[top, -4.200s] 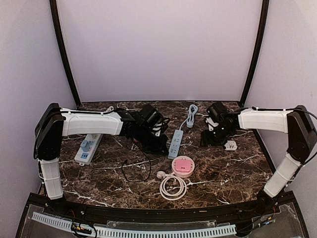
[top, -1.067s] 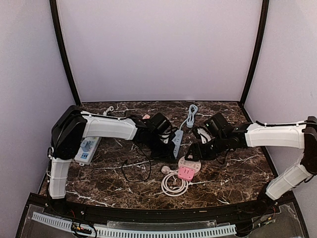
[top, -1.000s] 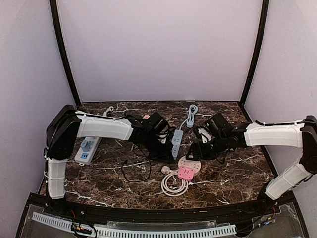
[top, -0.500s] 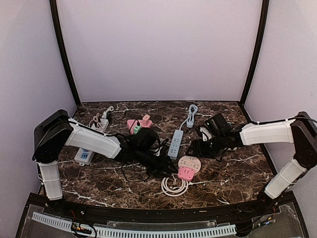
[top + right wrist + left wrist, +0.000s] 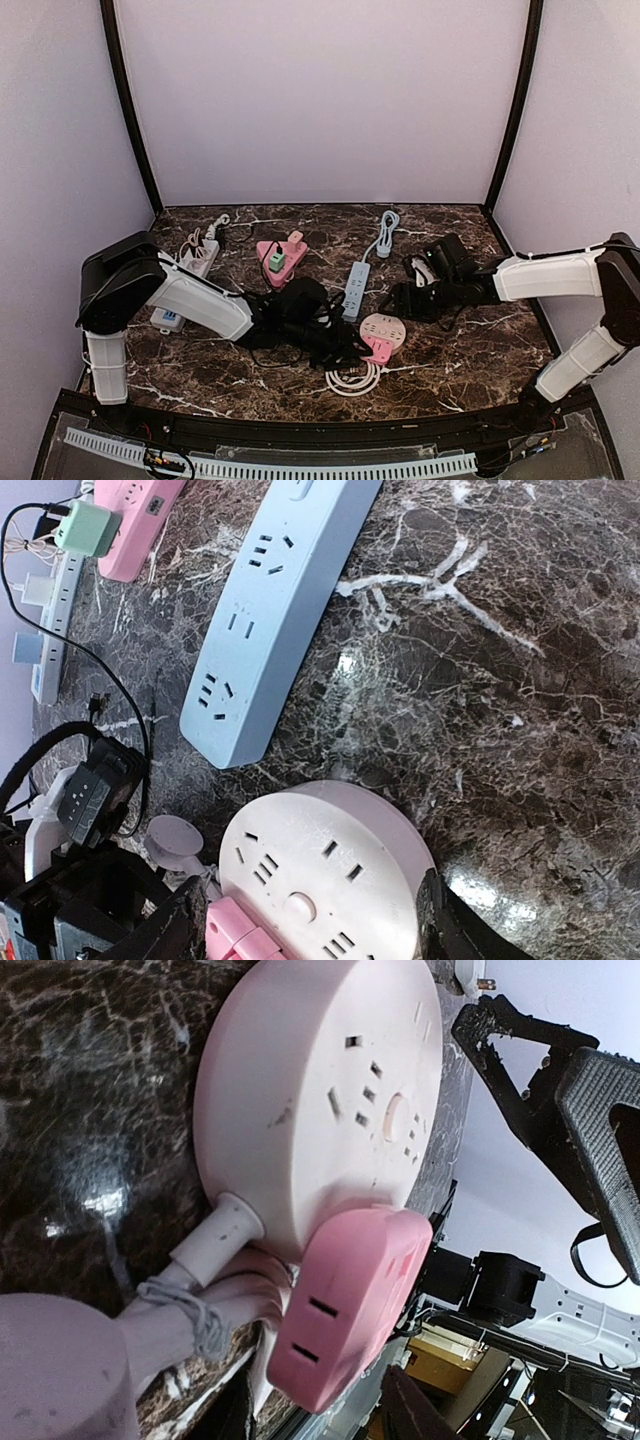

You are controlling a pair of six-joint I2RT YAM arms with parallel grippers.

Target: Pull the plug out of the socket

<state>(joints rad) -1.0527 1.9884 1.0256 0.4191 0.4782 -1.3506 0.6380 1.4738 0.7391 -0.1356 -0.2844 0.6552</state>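
Observation:
A round pale pink socket point(image 5: 377, 327) lies on the marble table, with a pink plug point(image 5: 380, 347) in its near edge. In the left wrist view the plug point(image 5: 350, 1300) fills the lower middle, on the socket point(image 5: 320, 1100). My left gripper point(image 5: 345, 345) point(image 5: 320, 1422) is open, its dark fingers on either side of the plug's near end. My right gripper point(image 5: 395, 303) point(image 5: 305, 930) is open, its fingers on either side of the socket point(image 5: 330, 880), with the plug point(image 5: 235, 932) by the left finger. I cannot tell if they touch it.
A blue power strip point(image 5: 355, 285) point(image 5: 270, 620) lies just behind the socket. A pink triangular socket point(image 5: 283, 250) holds a green plug point(image 5: 85, 528). A white strip point(image 5: 185, 285) lies at the left. The socket's white cord point(image 5: 350, 380) is coiled in front.
My left arm has swung toward the front and right, down to the pink plug, uncovering the pink triangular socket. My right gripper has moved to the front and left, to the round socket.

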